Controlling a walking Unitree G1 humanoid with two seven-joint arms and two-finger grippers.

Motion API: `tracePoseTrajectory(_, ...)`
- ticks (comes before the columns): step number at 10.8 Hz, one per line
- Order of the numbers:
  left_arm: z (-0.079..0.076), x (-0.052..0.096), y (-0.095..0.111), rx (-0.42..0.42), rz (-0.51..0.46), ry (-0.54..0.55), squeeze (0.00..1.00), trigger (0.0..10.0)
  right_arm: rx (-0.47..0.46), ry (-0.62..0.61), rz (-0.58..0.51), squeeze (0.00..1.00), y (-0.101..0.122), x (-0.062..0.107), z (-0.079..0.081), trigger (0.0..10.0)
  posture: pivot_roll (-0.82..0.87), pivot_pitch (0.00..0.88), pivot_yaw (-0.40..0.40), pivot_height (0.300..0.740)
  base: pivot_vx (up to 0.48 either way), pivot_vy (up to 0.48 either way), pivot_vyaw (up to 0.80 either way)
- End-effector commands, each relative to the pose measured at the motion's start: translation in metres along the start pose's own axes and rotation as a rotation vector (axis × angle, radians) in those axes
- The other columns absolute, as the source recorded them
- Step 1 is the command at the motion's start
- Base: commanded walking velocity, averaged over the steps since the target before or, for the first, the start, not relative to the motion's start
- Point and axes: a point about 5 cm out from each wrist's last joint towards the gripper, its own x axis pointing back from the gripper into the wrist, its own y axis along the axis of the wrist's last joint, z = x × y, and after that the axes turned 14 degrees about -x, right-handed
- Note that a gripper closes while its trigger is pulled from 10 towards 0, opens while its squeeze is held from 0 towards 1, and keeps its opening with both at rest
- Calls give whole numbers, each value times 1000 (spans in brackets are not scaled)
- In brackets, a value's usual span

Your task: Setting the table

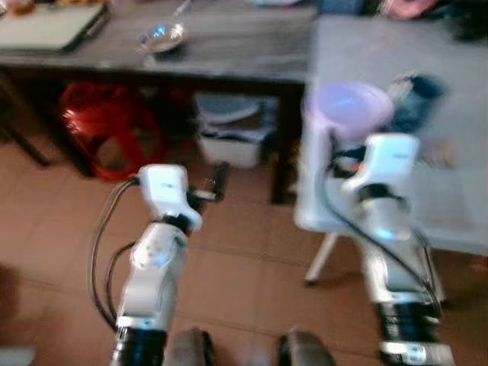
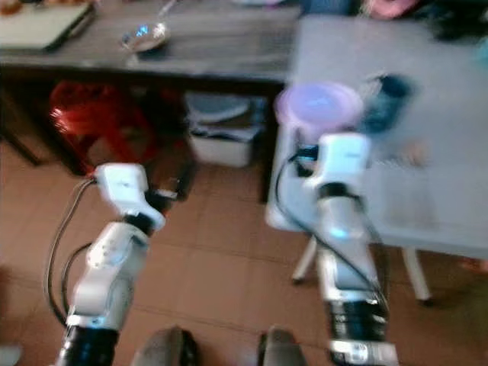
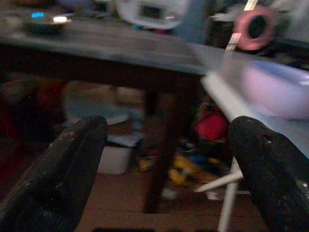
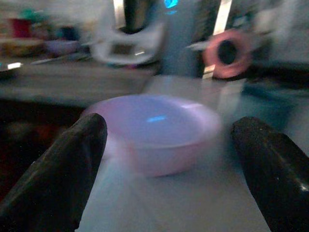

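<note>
Spread wide, my right gripper (image 4: 164, 169) is facing the pink bowl (image 4: 157, 130); I'm advancing slowly, not yet straddling its rim.

We see a pale lilac bowl (image 4: 159, 133), smooth with a soft sheen like plastic, on a matt white table (image 1: 457, 206). Beside it stands a dark table (image 1: 229, 53) with a dull, wood-like top, carrying a shiny metal dish (image 1: 162, 37). Our grippers' black fingers (image 3: 63, 169) look matt and slightly rough, speckled with dust. The floor (image 1: 244, 252) is matt reddish-brown tile. Beneath the dark table, a red stool (image 1: 103, 122) shines like glossy plastic.
</note>
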Motion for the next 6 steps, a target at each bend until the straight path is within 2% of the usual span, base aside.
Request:
tracePoseTrajectory(1,7,2,-1,0,9,31,0,10000,-14,25,-25,0,4,-2,11,10000,-59,136,56,740,296,-375,0)
tracePoseTrajectory(3,8,2,0,3,10,32,0,10000,-12,28,-27,0,4,-1,11,10000,-60,143,55,740,300,0,0)
tracePoseTrajectory(4,7,2,0,5,5,25,0,10000,22,48,-30,0,4,0,13,10000,-61,144,56,740,416,0,0)
tracePoseTrajectory(6,5,2,1,11,1,21,0,10000,28,50,-42,0,6,0,13,10000,-63,145,56,740,441,0,572)
